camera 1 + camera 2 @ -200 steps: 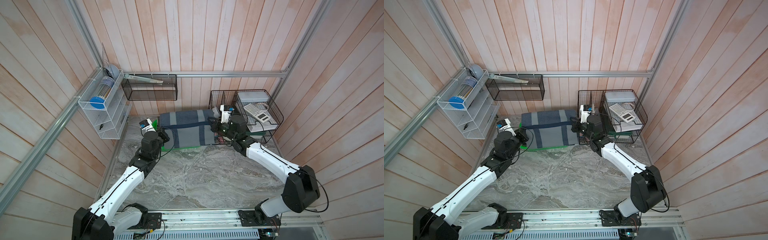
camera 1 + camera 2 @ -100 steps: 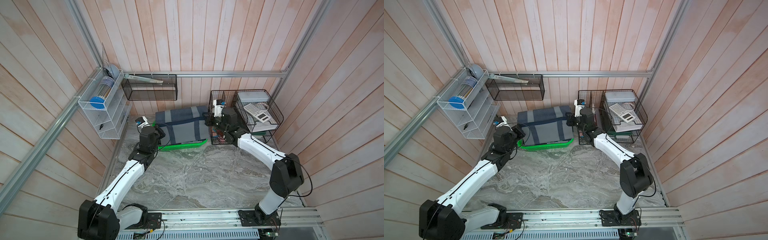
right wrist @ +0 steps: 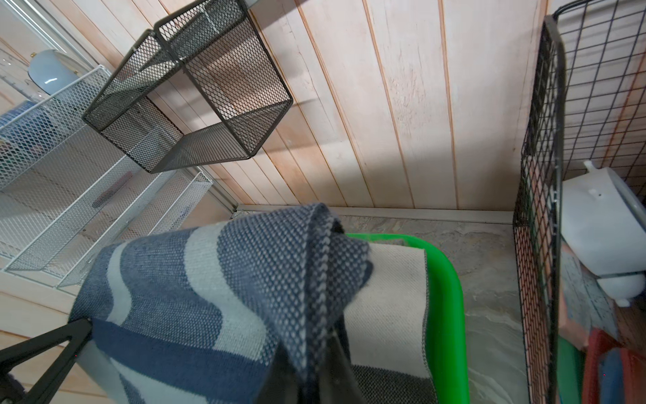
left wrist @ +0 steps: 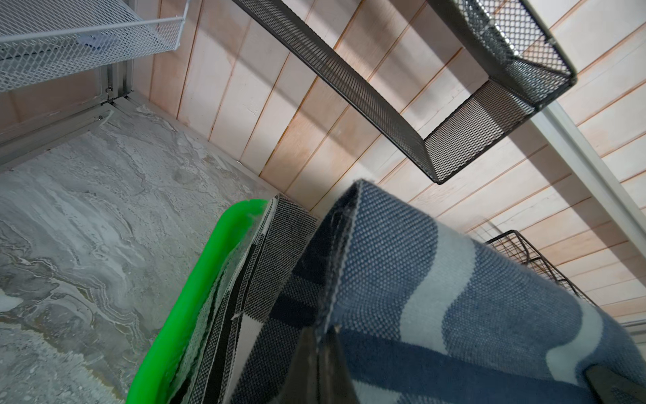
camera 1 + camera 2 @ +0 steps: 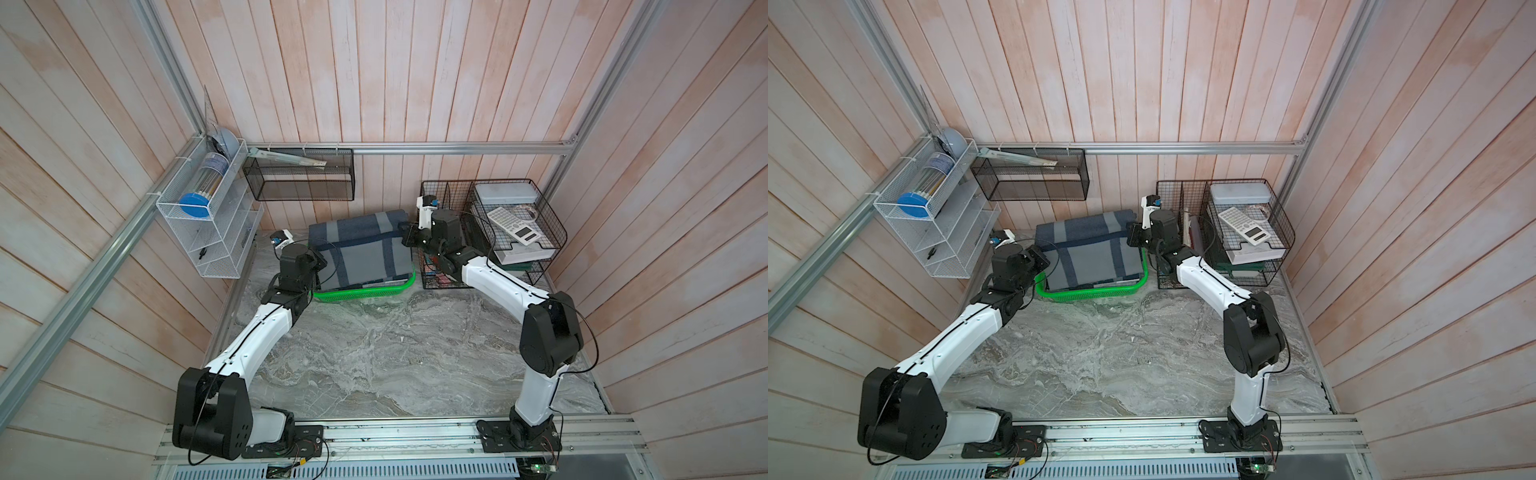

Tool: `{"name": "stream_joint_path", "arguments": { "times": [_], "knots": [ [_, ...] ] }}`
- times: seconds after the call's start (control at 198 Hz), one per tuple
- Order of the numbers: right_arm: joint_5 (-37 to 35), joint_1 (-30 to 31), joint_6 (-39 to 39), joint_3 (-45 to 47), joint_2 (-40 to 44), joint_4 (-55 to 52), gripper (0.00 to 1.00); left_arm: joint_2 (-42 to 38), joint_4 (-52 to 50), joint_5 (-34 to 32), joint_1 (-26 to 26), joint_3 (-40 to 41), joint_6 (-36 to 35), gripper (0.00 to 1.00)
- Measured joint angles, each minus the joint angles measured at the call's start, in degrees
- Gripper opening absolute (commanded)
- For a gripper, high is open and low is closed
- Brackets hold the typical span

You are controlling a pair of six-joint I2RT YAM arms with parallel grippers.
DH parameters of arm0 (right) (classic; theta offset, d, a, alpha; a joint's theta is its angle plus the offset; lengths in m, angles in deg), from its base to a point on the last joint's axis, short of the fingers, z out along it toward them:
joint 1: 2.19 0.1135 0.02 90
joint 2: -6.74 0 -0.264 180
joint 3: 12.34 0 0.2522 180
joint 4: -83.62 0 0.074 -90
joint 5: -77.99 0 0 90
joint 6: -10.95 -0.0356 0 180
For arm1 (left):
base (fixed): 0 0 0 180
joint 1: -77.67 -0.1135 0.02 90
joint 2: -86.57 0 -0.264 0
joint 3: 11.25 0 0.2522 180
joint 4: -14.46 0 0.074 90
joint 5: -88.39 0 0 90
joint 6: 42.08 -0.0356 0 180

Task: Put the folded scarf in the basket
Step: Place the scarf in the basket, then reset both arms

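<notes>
Two grippers suspend the folded scarf (image 5: 365, 249) just over the green basket (image 5: 374, 293). The left gripper (image 5: 321, 261) and right gripper (image 5: 406, 236) each pinch an opposite scarf edge between closed jaws. This supports the fold flat for lowering onto the other cloth (image 3: 388, 280) inside.

scarf (image 5: 361, 249) over basket (image 5: 365, 294), wire organizer (image 5: 446, 191) R of it, mesh shelf (image 5: 299, 191) on wall behind, rack (image 5: 216, 249) L

Grey marbled tabletop (image 5: 395, 357): green basket (image 5: 374, 294) at back, black wire organizer (image 5: 446, 191) just beside (both near rear wall).
</notes>
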Motion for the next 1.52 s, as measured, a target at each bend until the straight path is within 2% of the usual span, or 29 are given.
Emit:
{"name": "stream_joint_path", "arguments": {
  "times": [0.132,0.177,0.212,0.253,0.273,0.304,0.329,0.4,0.481,0.708,0.845,1.078,1.194,1.29,1.518],
  "knots": [
    [-0.3,0.0,0.1,-2.8,-2.0,-1.0,0.07,1.5,0.4,0.6,-0.7,-0.9,0.0,0.04],
    [-0.5,0.0,0.1,-3.7,-2.7,-1.5,0.11,2.1,0.5,0.9,-1.0,-1.4,0.0,0.11],
    [-0.6,0.0,0.1,-4.4,-3.1,-1.9,0.17,2.5,0.6,1.2,-1.1,-1.7,0.0,0.27],
    [-0.7,0.0,0.2,-5.1,-3.5,-2.2,0.27,2.9,0.7,1.2,-1.3,-1.9,0.0,0.66],
    [-1.0,0.0,0.6,-5.4,-3.6,-2.3,0.34,3.0,0.7,1.1,-1.6,-1.9,0.3,0.8],
    [-1.5,-0.1,0.9,-5.8,-3.8,-2.4,0.43,3.2,0.8,1.0,-2.0,-1.9,0.4,0.93],
    [-1.9,-0.2,0.9,-6.1,-3.8,-2.5,0.5,3.3,0.6,1.1,-2.3,-2.1,0.4,0.99],
    [-2.8,-0.8,1.2,-6.5,-3.8,-2.4,0.62,3.7,-0.1,1.0,-3.0,-3.0,0.4,1.0],
    [-4.0,-1.3,1.3,-6.7,-3.8,-2.3,0.69,3.8,-0.5,1.0,-3.3,-4.1,0.5,1.0],
    [-5.0,-1.5,2.3,-2.7,-0.9,-2.0,0.73,-0.3,0.1,1.0,-3.3,-2.2,0.5,1.0],
    [-5.0,-1.5,2.6,7.7,7.4,1.1,0.73,-4.9,0.3,1.0,-3.3,-0.5,0.6,1.0],
    [-9.1,-1.4,4.2,28.1,27.7,9.9,0.73,-14.5,1.5,1.0,-3.1,4.7,-0.2,1.0],
    [-13.7,-1.4,5.4,38.3,38.6,14.1,0.74,-18.0,1.4,1.0,-2.7,6.4,-1.4,1.0],
    [-19.3,-1.4,6.3,46.1,46.6,16.5,0.98,-20.7,2.2,0.7,-2.3,8.5,-3.1,1.0],
    [-35.5,-1.4,13.0,57.7,56.3,17.9,0.98,-24.9,4.5,-6.3,-2.0,15.3,-7.2,1.0]
  ]
}}
